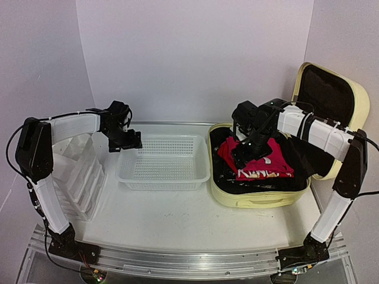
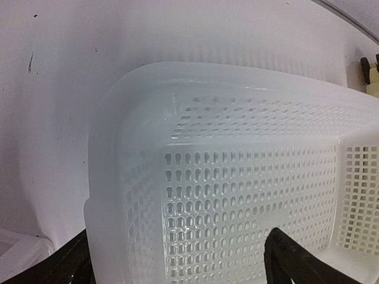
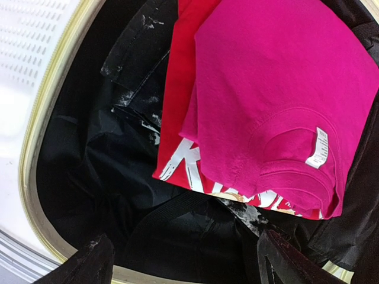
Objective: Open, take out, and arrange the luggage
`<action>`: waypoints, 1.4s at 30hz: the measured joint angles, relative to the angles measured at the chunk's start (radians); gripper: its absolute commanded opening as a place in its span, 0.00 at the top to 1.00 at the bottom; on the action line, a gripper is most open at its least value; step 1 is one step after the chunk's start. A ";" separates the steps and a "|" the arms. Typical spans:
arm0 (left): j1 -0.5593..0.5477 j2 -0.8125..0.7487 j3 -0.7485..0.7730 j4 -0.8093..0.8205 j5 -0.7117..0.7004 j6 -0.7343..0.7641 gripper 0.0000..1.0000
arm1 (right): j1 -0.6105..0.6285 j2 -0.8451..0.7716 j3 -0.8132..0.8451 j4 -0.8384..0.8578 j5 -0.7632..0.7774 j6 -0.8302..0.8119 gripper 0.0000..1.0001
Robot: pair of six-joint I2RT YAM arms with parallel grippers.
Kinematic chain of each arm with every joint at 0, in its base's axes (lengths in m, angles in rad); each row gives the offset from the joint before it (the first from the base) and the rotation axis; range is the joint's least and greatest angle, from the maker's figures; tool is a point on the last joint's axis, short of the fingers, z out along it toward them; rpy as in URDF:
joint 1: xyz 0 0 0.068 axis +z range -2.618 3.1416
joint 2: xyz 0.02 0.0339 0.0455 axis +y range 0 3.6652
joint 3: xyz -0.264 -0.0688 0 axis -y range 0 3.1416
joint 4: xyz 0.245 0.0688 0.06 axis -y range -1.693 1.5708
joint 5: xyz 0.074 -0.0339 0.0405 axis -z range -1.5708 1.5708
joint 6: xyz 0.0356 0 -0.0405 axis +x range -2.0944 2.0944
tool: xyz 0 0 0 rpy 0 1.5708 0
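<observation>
Ideally the right gripper (image 3: 183,263), jaws spread wide at centre-right, should pinch the folded magenta cotton T-shirt (image 3: 266,100) by its edge inside the pale-yellow hard-shell suitcase (image 1: 254,201).

white table (image 1: 177,219) bears drawer unit (image 1: 80,171), basket (image 1: 163,184), luggage (image 1: 254,199).

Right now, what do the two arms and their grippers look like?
The left arm and right arm have white boxy links, black joints and thin black cables along them. The left gripper and right gripper are black, with two dark fingers each.
</observation>
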 measured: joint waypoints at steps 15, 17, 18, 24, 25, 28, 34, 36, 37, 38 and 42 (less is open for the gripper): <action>-0.016 -0.470 -0.074 0.147 -0.076 0.056 0.01 | 0.000 0.249 0.201 -0.087 0.131 -0.007 0.40; -0.016 -0.556 -0.130 0.210 -0.051 0.025 0.01 | 0.000 0.276 0.226 -0.092 0.139 -0.009 0.43; -0.016 -0.590 -0.160 0.241 -0.033 0.010 0.01 | 0.000 0.290 0.240 -0.094 0.142 -0.011 0.44; -0.016 -0.629 -0.233 0.312 0.118 -0.060 0.20 | 0.000 0.354 0.288 -0.101 0.168 -0.014 0.50; -0.015 -0.625 -0.233 0.312 0.142 -0.069 0.21 | 0.000 0.360 0.290 -0.101 0.175 -0.017 0.51; -0.016 -0.611 -0.235 0.311 0.218 -0.089 0.21 | 0.001 0.378 0.299 -0.106 0.196 -0.021 0.51; -0.016 -0.602 -0.242 0.300 0.296 -0.115 0.21 | 0.001 0.404 0.314 -0.108 0.214 -0.024 0.51; -0.016 -0.602 -0.243 0.287 0.306 -0.122 0.21 | 0.001 0.409 0.316 -0.107 0.218 -0.024 0.51; -0.016 -0.601 -0.243 0.280 0.309 -0.124 0.21 | 0.001 0.412 0.316 -0.109 0.219 -0.024 0.51; -0.016 -0.601 -0.244 0.275 0.313 -0.125 0.21 | 0.001 0.414 0.316 -0.109 0.221 -0.024 0.51; -0.016 -0.601 -0.244 0.274 0.323 -0.125 0.21 | 0.001 0.429 0.317 -0.109 0.230 -0.024 0.51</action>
